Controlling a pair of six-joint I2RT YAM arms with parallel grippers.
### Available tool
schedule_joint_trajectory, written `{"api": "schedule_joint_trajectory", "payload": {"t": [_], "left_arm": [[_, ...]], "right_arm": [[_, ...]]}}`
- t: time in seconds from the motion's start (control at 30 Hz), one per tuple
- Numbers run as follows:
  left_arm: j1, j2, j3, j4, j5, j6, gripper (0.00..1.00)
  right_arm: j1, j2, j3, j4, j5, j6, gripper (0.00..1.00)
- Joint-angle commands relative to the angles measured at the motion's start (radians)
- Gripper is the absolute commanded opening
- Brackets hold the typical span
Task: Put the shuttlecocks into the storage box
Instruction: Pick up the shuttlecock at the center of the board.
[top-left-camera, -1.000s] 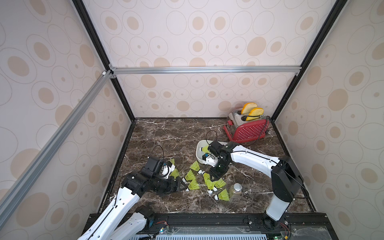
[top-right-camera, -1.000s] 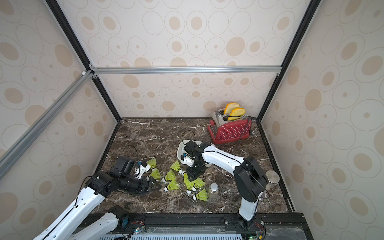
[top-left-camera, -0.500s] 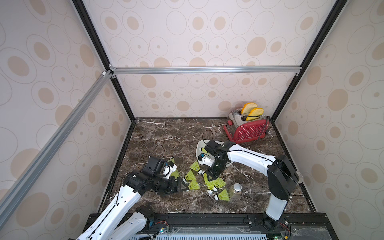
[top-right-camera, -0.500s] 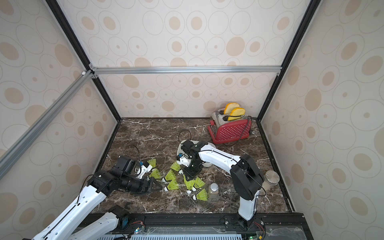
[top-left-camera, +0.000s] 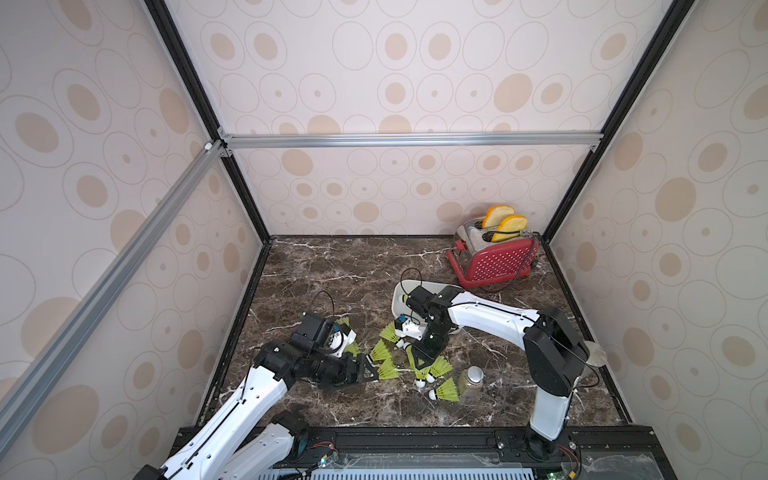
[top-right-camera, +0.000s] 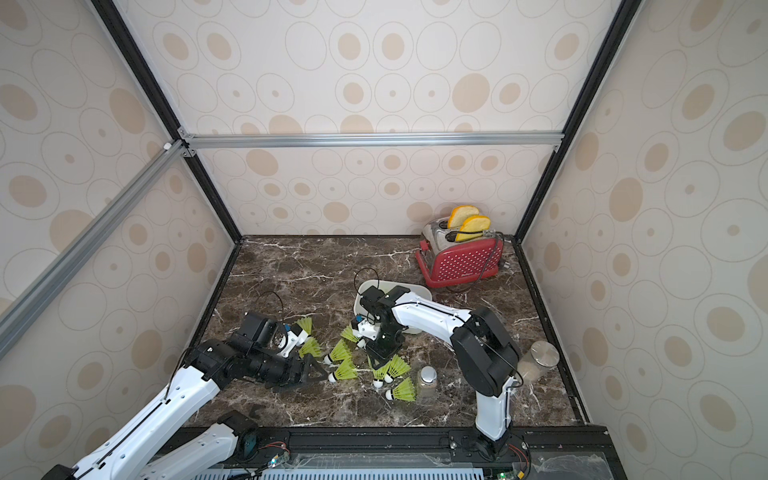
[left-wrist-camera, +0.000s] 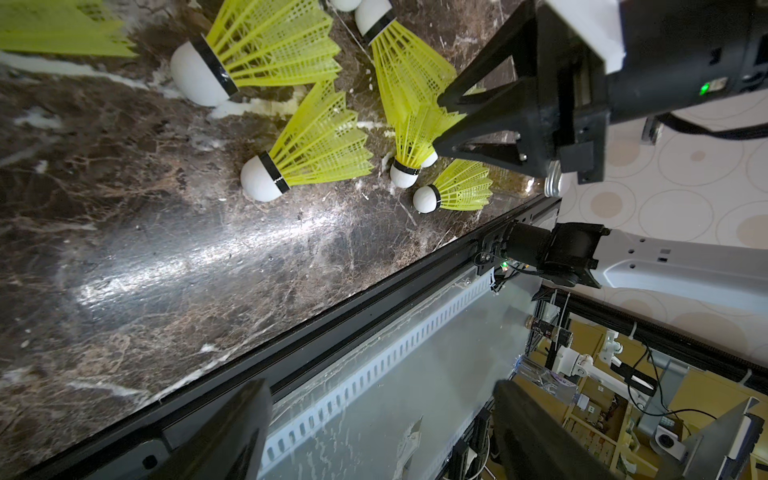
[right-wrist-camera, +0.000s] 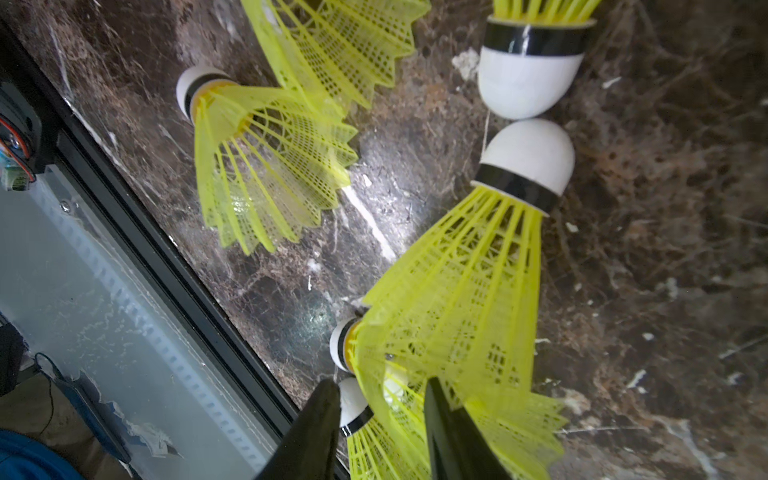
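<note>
- Arms both reach low over the dark marble desk (top-left-camera: 332, 270), toward one scatter of shuttlecocks (top-left-camera: 448, 389) on its front half.
- Left arm (top-left-camera: 249, 397) comes up from the front-left corner and bends at the elbow. Its forearm lies almost level, close above the desk, with the wrist aimed toward the robot's right.
- Left jaws stand wide apart with nothing between them, as the left wrist view shows. In both top views their tips are just beside the white tip of one shuttlecock (top-right-camera: 345, 370). Whether they touch it I cannot tell.
- Right arm (top-left-camera: 494, 316) rises from the front-right base and folds at a high elbow. Its white forearm runs back toward the middle, passes over the storage box (top-left-camera: 397, 307), and the wrist turns down at a slant.
- Right jaws point at the desk, partly open, one on each side of the flared skirt of a lying shuttlecock (right-wrist-camera: 465, 291). The white tip of another (right-wrist-camera: 353, 401) sits against the inside of one jaw. No squeeze on either shows.
- Storage box sits behind the scatter, between it and the red toaster (top-left-camera: 498, 262), with its near side hidden under the right arm.
- Shuttlecocks lie on their sides on the desk outside the box. Two are beside the left wrist (top-left-camera: 352, 348), several lie between the two sets of jaws, and two are near a small clear jar (top-left-camera: 471, 379).
</note>
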Motion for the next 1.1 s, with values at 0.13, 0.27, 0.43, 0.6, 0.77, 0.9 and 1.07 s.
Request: {"api": "schedule_joint_trajectory", "payload": {"t": [0.13, 0.27, 0.43, 0.6, 0.77, 0.9, 1.07], "left_arm": [[-0.01, 0.017, -0.009, 0.03, 0.001, 0.0, 0.86], [-0.01, 0.02, -0.011, 0.046, -0.001, -0.01, 0.86], [-0.01, 0.029, -0.006, 0.054, -0.004, -0.012, 0.86], [-0.011, 0.028, 0.004, 0.073, -0.028, -0.024, 0.86], [-0.012, 0.014, 0.02, 0.129, -0.088, -0.047, 0.86], [-0.012, 0.031, 0.033, 0.174, -0.102, -0.063, 0.86], [-0.012, 0.06, 0.064, 0.215, -0.113, -0.072, 0.86]], "right_arm": [[0.011, 0.021, -0.017, -0.021, -0.005, -0.019, 0.28], [0.011, 0.008, -0.012, -0.022, -0.003, -0.01, 0.13], [0.011, -0.014, -0.006, -0.039, 0.0, 0.011, 0.03], [0.009, -0.055, -0.009, -0.06, 0.012, 0.057, 0.0], [-0.004, -0.107, -0.023, -0.07, 0.0, 0.128, 0.0], [-0.033, -0.147, -0.023, -0.076, -0.012, 0.185, 0.0], [-0.096, -0.21, -0.022, -0.096, -0.044, 0.251, 0.0]]}}
